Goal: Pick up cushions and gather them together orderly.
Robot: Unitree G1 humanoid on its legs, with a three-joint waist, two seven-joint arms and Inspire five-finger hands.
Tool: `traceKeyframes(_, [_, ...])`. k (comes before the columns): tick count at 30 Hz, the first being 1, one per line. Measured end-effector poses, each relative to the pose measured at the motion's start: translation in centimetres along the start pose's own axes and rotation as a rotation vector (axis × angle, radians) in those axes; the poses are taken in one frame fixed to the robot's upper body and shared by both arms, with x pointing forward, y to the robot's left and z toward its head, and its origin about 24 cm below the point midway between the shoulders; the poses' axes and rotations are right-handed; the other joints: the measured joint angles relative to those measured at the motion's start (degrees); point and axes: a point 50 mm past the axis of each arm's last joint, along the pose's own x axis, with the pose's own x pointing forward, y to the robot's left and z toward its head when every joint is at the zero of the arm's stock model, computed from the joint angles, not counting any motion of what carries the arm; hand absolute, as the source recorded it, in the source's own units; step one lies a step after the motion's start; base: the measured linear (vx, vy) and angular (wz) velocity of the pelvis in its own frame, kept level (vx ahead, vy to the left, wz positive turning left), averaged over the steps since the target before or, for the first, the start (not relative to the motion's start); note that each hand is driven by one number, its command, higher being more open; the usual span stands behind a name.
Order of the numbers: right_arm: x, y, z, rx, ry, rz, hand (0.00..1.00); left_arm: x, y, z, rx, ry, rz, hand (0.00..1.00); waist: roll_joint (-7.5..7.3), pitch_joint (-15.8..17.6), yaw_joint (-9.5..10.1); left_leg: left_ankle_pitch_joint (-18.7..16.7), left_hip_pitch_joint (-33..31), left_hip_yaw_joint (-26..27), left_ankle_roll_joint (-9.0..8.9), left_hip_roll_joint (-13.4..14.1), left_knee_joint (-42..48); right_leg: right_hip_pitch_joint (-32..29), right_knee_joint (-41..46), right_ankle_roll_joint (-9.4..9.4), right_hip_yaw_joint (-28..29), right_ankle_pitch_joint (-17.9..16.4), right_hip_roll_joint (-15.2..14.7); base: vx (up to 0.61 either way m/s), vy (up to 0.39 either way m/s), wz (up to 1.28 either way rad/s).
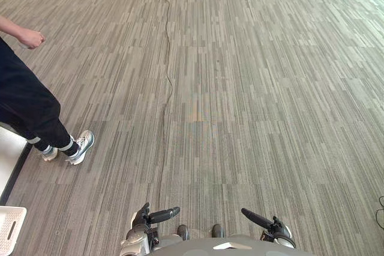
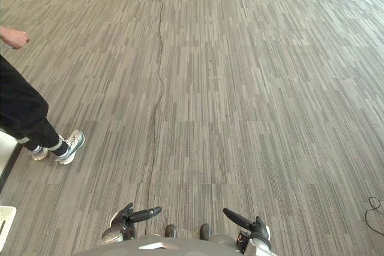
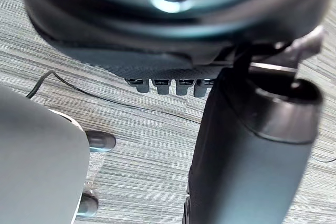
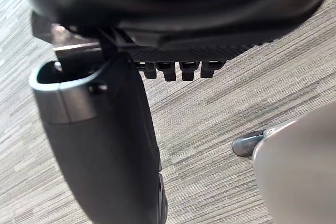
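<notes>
Loosely, both robot hands (image 1: 149, 216) (image 1: 271, 225) hang above carpet (image 1: 240, 88).

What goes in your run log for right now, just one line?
left hand open, empty | right hand open, empty | person standing at left | white basket near left

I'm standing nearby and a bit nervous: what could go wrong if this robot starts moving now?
Two things, I'd guess. A person stands close on the robot's left, so a step or an arm swing that way might hit them. A white basket sits on the floor at its near left, and a turning foot could catch it. The left hand and right hand are open and hold nothing.
</notes>
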Motion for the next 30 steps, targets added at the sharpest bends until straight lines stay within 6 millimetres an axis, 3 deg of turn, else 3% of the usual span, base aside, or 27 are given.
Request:
traceKeyframes(2, [-0.1,0.3,-0.1,0.019,0.005,0.007,1.00,0.1,0.3,0.4,-0.003,-0.012,0.008,1.00,-0.80,0.6,-0.02,-1.6,-1.1,0.3,-1.41,-0.2,4.1,0.1,2.2,-0.09,-0.6,-1.7,-0.8,-0.01,-0.016,0.21])
traceKeyframes(4, [-0.2,0.7,-0.1,0.033,-0.002,0.016,1.00,0.1,0.5,1.0,-0.012,-0.037,0.015,1.00,-1.62,1.4,0.02,-5.4,-5.2,1.2,-1.60,0.1,15.0,0.2,5.1,-0.50,-1.3,-4.5,-1.7,-0.03,-0.031,0.21])
traceKeyframes(6, [-0.1,0.7,0.5,0.015,-0.026,0.023,1.00,0.2,0.3,1.9,-0.021,-0.066,0.009,1.00,-1.01,2.6,0.10,-8.7,-13.5,4.5,-1.33,3.0,33.1,0.6,6.8,-1.69,-1.5,-6.5,-1.7,-0.03,-0.017,0.10])
traceKeyframes(7, [-0.1,0.7,0.6,0.010,-0.030,0.025,1.00,0.2,0.2,1.9,-0.022,-0.067,0.008,1.00,-1.16,2.8,0.12,-9.3,-14.4,5.0,-1.17,3.5,35.2,0.6,7.0,-2.16,-1.5,-6.9,-1.7,0.00,-0.004,0.04])
traceKeyframes(9, [0.0,0.4,0.8,-0.005,-0.036,0.022,1.00,0.3,0.0,2.4,-0.035,-0.086,0.003,1.00,-0.22,3.0,0.22,-12.1,-19.7,6.9,-0.76,7.4,43.5,1.7,7.9,-2.20,-1.1,-8.6,-1.7,0.06,0.009,-0.07])
traceKeyframes(11, [0.0,0.4,0.8,-0.009,-0.035,0.025,1.00,0.2,0.0,2.6,-0.045,-0.094,0.003,1.00,-0.26,2.9,0.61,-12.2,-21.4,7.0,-0.90,8.5,41.8,2.3,8.0,-1.53,-0.4,-9.3,-2.3,0.13,0.098,-0.19])
traceKeyframes(15, [-0.1,0.7,0.9,-0.038,-0.040,0.034,1.00,0.3,-0.2,3.4,-0.068,-0.126,-0.004,1.00,-0.95,3.1,1.33,-10.1,-25.5,6.7,-1.08,7.7,31.1,2.9,7.9,0.69,1.3,-11.6,-6.4,0.27,0.245,-0.18])
traceKeyframes(17, [-0.1,0.5,0.7,-0.044,-0.035,0.020,1.00,0.3,-0.2,3.4,-0.085,-0.131,-0.002,1.00,-0.78,3.0,1.45,-2.9,-26.9,7.4,-1.73,7.7,23.7,4.9,6.9,3.43,1.8,-14.4,-9.3,0.35,0.344,-0.17])
traceKeyframes(18, [-0.1,0.5,0.6,-0.043,-0.031,0.019,1.00,0.3,-0.1,3.4,-0.088,-0.132,0.001,1.00,-1.04,2.9,1.49,-1.2,-26.6,7.7,-0.36,7.6,24.4,5.8,6.9,3.46,1.8,-15.1,-9.9,0.57,0.481,-0.17])
traceKeyframes(19, [-0.3,1.3,0.3,-0.034,-0.021,0.038,1.00,0.3,0.6,3.8,-0.080,-0.145,0.019,1.00,-3.18,1.9,1.57,-5.2,-27.1,9.2,2.91,5.7,27.6,6.3,7.6,2.23,3.0,-14.4,-12.2,0.61,0.471,-0.09])
traceKeyframes(21, [-0.4,2.0,0.1,-0.030,-0.018,0.059,1.00,0.4,1.0,4.0,-0.072,-0.149,0.026,1.00,-4.78,1.1,1.75,-8.7,-26.6,10.1,6.32,4.4,31.0,5.3,12.3,5.88,4.3,-11.3,-14.3,0.63,0.457,-0.05])
traceKeyframes(22, [-0.5,2.3,-0.2,-0.032,-0.012,0.067,1.00,0.4,1.3,3.9,-0.064,-0.141,0.035,1.00,-5.82,0.6,1.74,-10.9,-24.3,10.8,8.05,3.0,31.7,3.9,19.5,7.30,4.7,-10.4,-15.9,0.53,0.361,-0.03])
traceKeyframes(23, [-0.5,2.4,-0.2,-0.032,-0.013,0.070,1.00,0.4,1.4,3.8,-0.062,-0.138,0.037,1.00,-6.07,0.5,1.75,-11.4,-23.3,11.2,8.32,2.6,31.5,2.9,22.5,8.08,5.0,-9.9,-16.3,0.65,0.417,-0.11])
traceKeyframes(24, [-0.6,2.6,0.2,-0.029,-0.030,0.081,1.00,0.4,1.3,3.5,-0.053,-0.122,0.036,1.00,-6.08,0.5,1.76,-13.0,-19.5,11.8,9.10,1.3,30.3,-1.5,34.8,9.58,6.8,-5.0,-17.2,0.53,0.317,-0.10])
traceKeyframes(25, [-0.6,2.6,0.5,-0.027,-0.042,0.085,1.00,0.4,1.2,3.4,-0.043,-0.116,0.034,1.00,-5.93,0.6,1.54,-13.5,-17.4,11.7,9.32,0.6,29.2,-4.0,40.9,10.06,7.5,-1.8,-17.5,0.61,0.324,-0.13])
traceKeyframes(26, [-0.5,2.5,1.1,-0.024,-0.070,0.091,1.00,0.4,0.8,3.4,-0.030,-0.115,0.022,1.00,-5.13,1.2,1.43,-14.4,-12.2,11.7,8.90,-0.1,26.0,-10.3,55.2,9.39,7.0,-1.0,-17.7,0.47,0.206,-0.05])
traceKeyframes(27, [-0.5,2.5,1.4,-0.023,-0.084,0.091,1.00,0.4,0.6,3.5,-0.029,-0.118,0.018,1.00,-4.84,1.4,1.32,-14.5,-10.1,11.6,8.88,-0.4,24.4,-12.5,58.9,8.60,6.0,-1.7,-17.6,0.45,0.129,-0.03])
traceKeyframes(28, [-0.5,2.2,1.9,-0.022,-0.105,0.086,1.00,0.4,0.1,3.4,-0.030,-0.116,0.008,1.00,-4.06,1.9,0.92,-14.4,-5.6,11.3,8.82,-0.5,20.9,-17.0,63.6,5.86,2.3,-3.8,-17.4,0.35,0.065,0.05])
traceKeyframes(30, [-0.5,2.1,2.3,-0.020,-0.126,0.083,1.00,0.4,-0.4,3.5,-0.012,-0.115,-0.008,1.00,-3.68,2.0,0.50,-14.4,-2.0,10.8,8.41,-0.4,18.0,-21.3,63.1,4.87,-2.1,-6.7,-16.7,0.42,-0.001,0.15])
